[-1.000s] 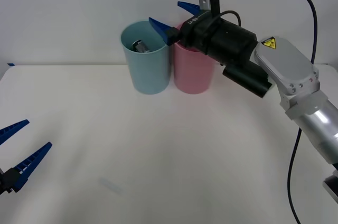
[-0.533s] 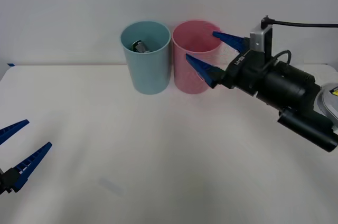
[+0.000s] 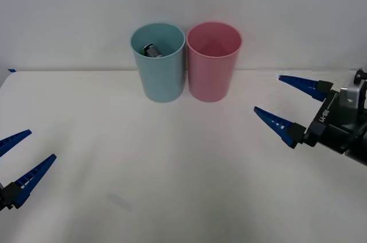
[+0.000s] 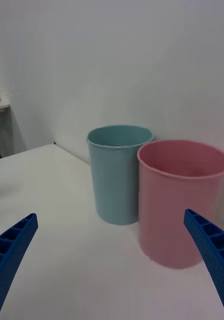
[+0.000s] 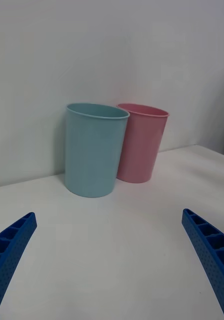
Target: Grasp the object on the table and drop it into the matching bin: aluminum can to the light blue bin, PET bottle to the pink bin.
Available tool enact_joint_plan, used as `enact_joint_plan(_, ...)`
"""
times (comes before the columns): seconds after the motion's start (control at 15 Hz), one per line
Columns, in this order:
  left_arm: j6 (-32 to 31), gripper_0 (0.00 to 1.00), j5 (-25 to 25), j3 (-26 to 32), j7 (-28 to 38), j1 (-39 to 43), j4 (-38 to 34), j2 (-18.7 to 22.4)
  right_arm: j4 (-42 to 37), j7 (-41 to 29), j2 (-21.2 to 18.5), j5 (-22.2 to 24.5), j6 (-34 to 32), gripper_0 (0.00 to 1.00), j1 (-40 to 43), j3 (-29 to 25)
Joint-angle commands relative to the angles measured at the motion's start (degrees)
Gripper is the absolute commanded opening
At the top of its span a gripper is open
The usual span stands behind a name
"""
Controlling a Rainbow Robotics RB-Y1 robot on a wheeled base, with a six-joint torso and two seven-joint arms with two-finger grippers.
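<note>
The aluminum can [image 3: 152, 50] lies inside the light blue bin [image 3: 157, 65], its dark body and silver top showing just below the rim. The pink bin [image 3: 214, 64] stands touching it on the right. Both bins sit at the back of the white table [image 3: 172, 157]. My right gripper [image 3: 268, 93] hovers open over the table's right side, to the right of the pink bin and nearer the front, holding nothing. My left gripper [image 3: 42, 144] stays open at the front left. The right wrist view faces the light blue bin [image 4: 119, 175] and pink bin [image 4: 181, 205]; the left wrist view shows the same two bins [image 5: 94, 150], [image 5: 141, 145].
A plain white wall rises right behind the bins. A faint grey smudge [image 3: 120, 202] marks the tabletop near the front. Open tabletop lies between the two grippers and in front of the bins.
My right arm has pulled back from above the light blue bin, swinging right and down toward the table's right side with its fingers open. The can stays in the bin. The left arm is unmoved.
</note>
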Motion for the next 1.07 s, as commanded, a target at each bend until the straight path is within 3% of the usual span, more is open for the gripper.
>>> enact_joint_plan(0.07,0.0,1.0,0.0,0.0,0.0,0.0,0.0,0.0,0.1,6.7,-0.1,-3.0,-1.6,1.0,7.0,-4.2)
enact_joint_plan(0.2,0.0,1.0,0.0,0.0,0.0,0.0,0.0,0.0,0.1,7.5,0.1,-4.3,-3.7,1.0,11.0,-7.2)
enact_joint_plan(0.67,0.0,1.0,0.0,0.0,0.0,0.0,0.0,0.0,1.3,4.5,7.6,-4.3,-16.9,1.0,20.6,-20.2)
enact_joint_plan(0.87,0.0,1.0,0.0,0.0,0.0,0.0,0.0,0.0,6.2,3.5,9.6,-3.8,-23.2,1.0,20.0,-22.9)
enact_joint_plan(1.07,0.0,1.0,0.0,0.0,0.0,0.0,0.0,0.0,7.0,2.7,11.3,-0.3,-26.0,1.0,19.1,-25.2)
